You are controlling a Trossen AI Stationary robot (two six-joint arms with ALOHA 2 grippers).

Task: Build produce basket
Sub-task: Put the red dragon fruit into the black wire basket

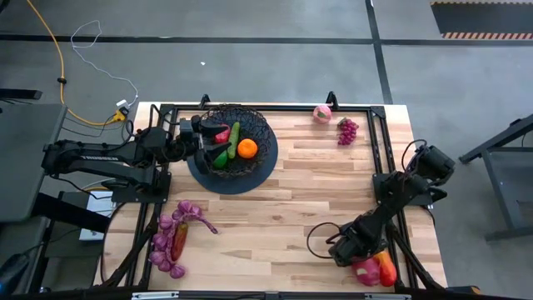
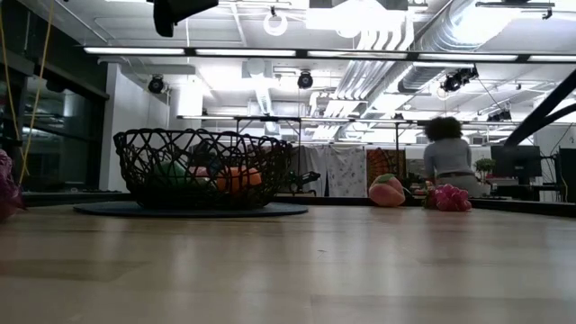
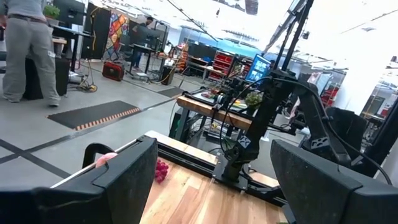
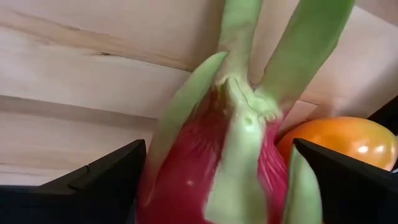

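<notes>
The basket (image 1: 236, 140), a black openwork wire bowl on a dark round base, stands on the wooden table (image 1: 291, 217) toward its far left portion. Inside it lie an orange (image 1: 246, 148), a green cucumber (image 1: 233, 135), a second green piece and a red fruit (image 1: 221, 134).

The left claw (image 1: 202, 135) hangs at the basket's left rim, above the red fruit. Its fingers (image 3: 124, 180) stand spread with nothing between them.

The right claw (image 1: 360, 258) is lowered at the near right corner of the table. Its fingers (image 4: 99, 180) stand wide apart on either side of a red-pink fruit with green leaves (image 4: 211, 180), close to it; contact cannot be confirmed. An orange-red mango (image 4: 339, 140) lies just beside that fruit, touching or nearly touching it.

Remaining produce on the table:
- Far edge: a pink peach-like fruit (image 1: 321, 113), with a purple grape bunch (image 1: 347, 130) just beside it.
- Near left corner: a string of purple onion-like bulbs (image 1: 171, 242) with a reddish piece lying among them.

In the low view, a person (image 2: 445, 157) is visible in the room beyond the table.
</notes>
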